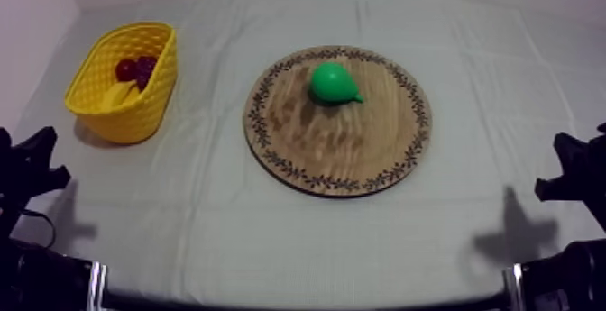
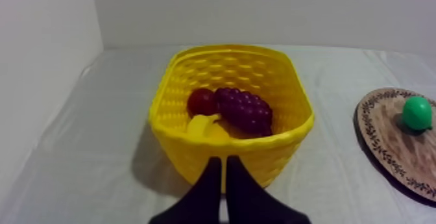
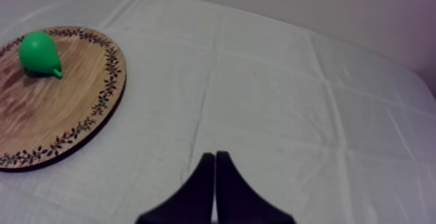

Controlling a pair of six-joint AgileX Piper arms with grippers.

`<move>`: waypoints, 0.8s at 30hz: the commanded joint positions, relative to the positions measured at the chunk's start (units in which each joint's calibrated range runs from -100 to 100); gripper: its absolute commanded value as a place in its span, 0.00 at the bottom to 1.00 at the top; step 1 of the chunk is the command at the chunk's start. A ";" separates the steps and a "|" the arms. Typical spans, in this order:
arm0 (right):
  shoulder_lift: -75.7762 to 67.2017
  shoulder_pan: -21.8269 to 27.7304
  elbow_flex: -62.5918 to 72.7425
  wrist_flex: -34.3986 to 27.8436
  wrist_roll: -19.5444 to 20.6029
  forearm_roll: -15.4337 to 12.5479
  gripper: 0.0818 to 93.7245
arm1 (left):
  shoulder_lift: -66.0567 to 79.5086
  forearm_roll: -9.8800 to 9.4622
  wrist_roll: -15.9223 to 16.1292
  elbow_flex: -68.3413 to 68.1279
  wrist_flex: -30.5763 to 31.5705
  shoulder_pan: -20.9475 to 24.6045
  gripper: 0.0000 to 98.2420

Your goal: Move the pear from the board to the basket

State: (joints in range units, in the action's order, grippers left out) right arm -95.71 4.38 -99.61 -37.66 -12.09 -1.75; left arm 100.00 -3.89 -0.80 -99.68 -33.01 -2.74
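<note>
Surface: creased grey-white cloth (image 1: 379,242); plain pale walls (image 2: 259,9) behind.
Pear (image 1: 332,82): smooth, green, lying on the far part of the round wooden board (image 1: 343,161), which has grained wood and a dark leaf-patterned rim.
Yellow basket (image 1: 95,94): lattice-walled, well apart from the board.
Left wrist view: in the basket, a bunch of grapes (image 2: 245,108) touches a small red fruit (image 2: 202,101), with a banana (image 2: 204,126) nearer.
Left gripper (image 2: 224,165): fingers pressed together, empty, just before the basket.
Right gripper (image 3: 215,158): fingers together, empty, over bare cloth.

Board (image 1: 338,143) sits mid bench (image 1: 207,233), pear (image 1: 332,83) on its far part. Basket (image 1: 126,107) far left, well apart from board; grapes (image 2: 245,108) and banana (image 2: 204,126) in it, grapes beyond banana. My left end effector (image 2: 222,160) before basket, my right end effector (image 3: 215,155) near-right of board.
</note>
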 commanded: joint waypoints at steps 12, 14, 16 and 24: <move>-0.05 -0.01 -0.05 0.00 0.00 0.02 0.00 | -0.10 -0.39 0.98 0.78 -0.65 -0.21 0.00; -0.05 -0.01 -0.05 0.00 0.00 0.02 0.00 | -0.98 -1.01 0.56 1.98 -1.47 -0.19 0.00; -0.05 -0.01 -0.05 0.00 0.00 0.02 0.00 | -2.91 -1.72 0.01 3.98 -1.95 -0.10 0.00; -0.05 -0.02 -0.05 0.00 0.00 0.02 0.00 | -18.99 -2.62 -0.57 18.63 0.14 1.00 0.00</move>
State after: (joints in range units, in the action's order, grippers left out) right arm -95.71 4.38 -99.61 -37.66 -12.09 -1.75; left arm 87.06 -6.47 -1.40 -86.01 -33.40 -1.86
